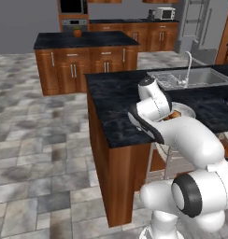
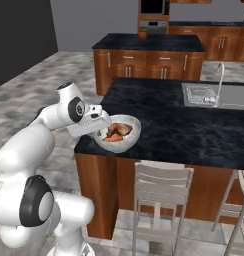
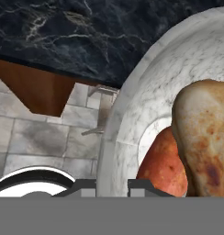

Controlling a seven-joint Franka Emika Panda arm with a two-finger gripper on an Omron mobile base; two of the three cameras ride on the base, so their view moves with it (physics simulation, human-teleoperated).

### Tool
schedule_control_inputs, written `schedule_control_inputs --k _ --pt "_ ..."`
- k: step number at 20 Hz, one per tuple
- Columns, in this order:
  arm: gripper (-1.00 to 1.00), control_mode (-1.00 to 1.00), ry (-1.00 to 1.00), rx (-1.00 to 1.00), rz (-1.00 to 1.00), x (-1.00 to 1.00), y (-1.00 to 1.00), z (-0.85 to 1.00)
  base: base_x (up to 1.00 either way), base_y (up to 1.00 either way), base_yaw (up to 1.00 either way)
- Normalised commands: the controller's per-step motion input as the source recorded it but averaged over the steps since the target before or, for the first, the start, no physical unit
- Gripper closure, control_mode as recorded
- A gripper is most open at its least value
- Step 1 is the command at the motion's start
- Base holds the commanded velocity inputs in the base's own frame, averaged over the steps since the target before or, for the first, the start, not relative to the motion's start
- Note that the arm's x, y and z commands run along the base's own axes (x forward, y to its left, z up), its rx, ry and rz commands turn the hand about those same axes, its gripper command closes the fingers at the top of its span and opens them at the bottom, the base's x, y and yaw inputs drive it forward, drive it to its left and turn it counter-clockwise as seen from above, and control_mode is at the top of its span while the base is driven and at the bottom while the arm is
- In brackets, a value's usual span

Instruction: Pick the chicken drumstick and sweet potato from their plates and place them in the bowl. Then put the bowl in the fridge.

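Observation:
My gripper (image 2: 101,127) is shut on the near rim of the pale grey-white bowl (image 2: 125,142) and holds it just above the front left corner of the black counter (image 2: 184,125). In the bowl lie the browned chicken drumstick (image 2: 121,129) and the orange sweet potato (image 2: 113,138). The hand view shows my gripper (image 3: 111,186) clamped over the bowl's marbled rim (image 3: 132,92), with the drumstick (image 3: 205,133) resting on the sweet potato (image 3: 164,165). In the left base view the arm covers most of the bowl (image 1: 185,111). The grey steel fridge (image 1: 200,23) stands far back on the right. The plates are out of view.
A steel sink (image 2: 214,95) with a tall tap is set into the counter beyond the bowl. A pale stool (image 2: 161,190) stands against the counter's front, below the bowl. A second wooden island (image 1: 83,39) stands across the tiled floor.

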Motion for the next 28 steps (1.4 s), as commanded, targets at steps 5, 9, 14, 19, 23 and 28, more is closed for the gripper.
schedule_control_inputs --k 5,9,14,19,23,28 --pt "1.00 1.00 0.00 0.00 0.00 0.00 0.00 0.00 0.21 0.88 -0.03" --pt "1.00 1.00 0.00 0.00 0.00 0.00 0.00 0.00 0.28 0.85 -0.01" --pt "1.00 1.00 0.00 0.00 0.00 0.00 0.00 0.00 0.54 0.71 -0.03" --pt "1.00 1.00 0.00 0.00 0.00 0.00 0.00 0.00 0.61 0.69 0.00" --pt "1.00 1.00 0.00 0.00 0.00 0.00 0.00 0.00 0.61 0.71 0.00" --pt "1.00 1.00 0.00 0.00 0.00 0.00 0.00 0.00 0.64 0.61 -0.04"
